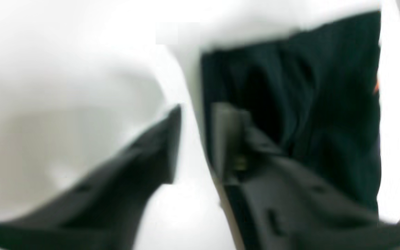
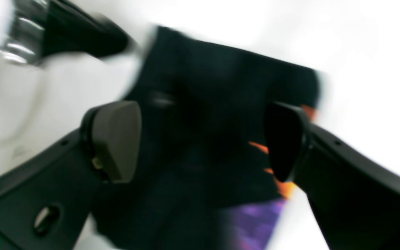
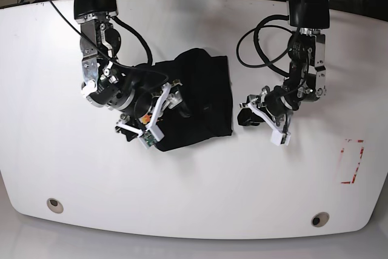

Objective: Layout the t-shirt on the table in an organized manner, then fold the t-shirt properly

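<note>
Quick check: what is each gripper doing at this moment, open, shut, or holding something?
Left gripper: open, holding nothing, beside the t-shirt edge.
Right gripper: open wide above the t-shirt, no cloth between its fingers.

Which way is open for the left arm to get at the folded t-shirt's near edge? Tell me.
Probably yes: the left gripper sits just beside the t-shirt, open, with only bare table between them. The right gripper works the far side.
</note>
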Motion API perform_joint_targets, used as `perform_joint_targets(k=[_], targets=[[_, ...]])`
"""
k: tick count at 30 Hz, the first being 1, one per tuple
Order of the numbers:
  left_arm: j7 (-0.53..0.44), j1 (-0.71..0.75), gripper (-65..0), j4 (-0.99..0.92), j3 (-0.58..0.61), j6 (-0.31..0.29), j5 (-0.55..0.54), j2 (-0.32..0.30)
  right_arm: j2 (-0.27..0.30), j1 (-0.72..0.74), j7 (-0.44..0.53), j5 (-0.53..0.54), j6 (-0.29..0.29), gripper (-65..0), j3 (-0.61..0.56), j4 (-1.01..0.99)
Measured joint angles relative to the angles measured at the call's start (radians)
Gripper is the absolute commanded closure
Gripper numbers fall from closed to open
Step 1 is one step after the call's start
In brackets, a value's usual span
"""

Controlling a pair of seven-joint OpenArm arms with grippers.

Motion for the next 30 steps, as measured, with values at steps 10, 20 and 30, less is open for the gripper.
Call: perform_joint_targets(k=[10, 20, 30], targets=[[0.011, 0.007, -26.2, 0.077, -0.094, 0.002, 0.004, -0.033, 0.009, 0.007, 0.122, 0.001, 0.0, -43.0, 0.053, -0.055], [0.011, 0.009, -26.2, 0.146, -0.097, -0.007, -0.001, -0.083, 0.017, 0.115, 0.312, 0.0, -0.001, -12.4, 0.018, -0.322], [0.011, 0.026, -26.2, 0.177, -0.107, 0.0, -0.001, -0.166, 0.023, 0.196, 0.557, 0.0, 0.048, -9.0, -0.042, -0.677]])
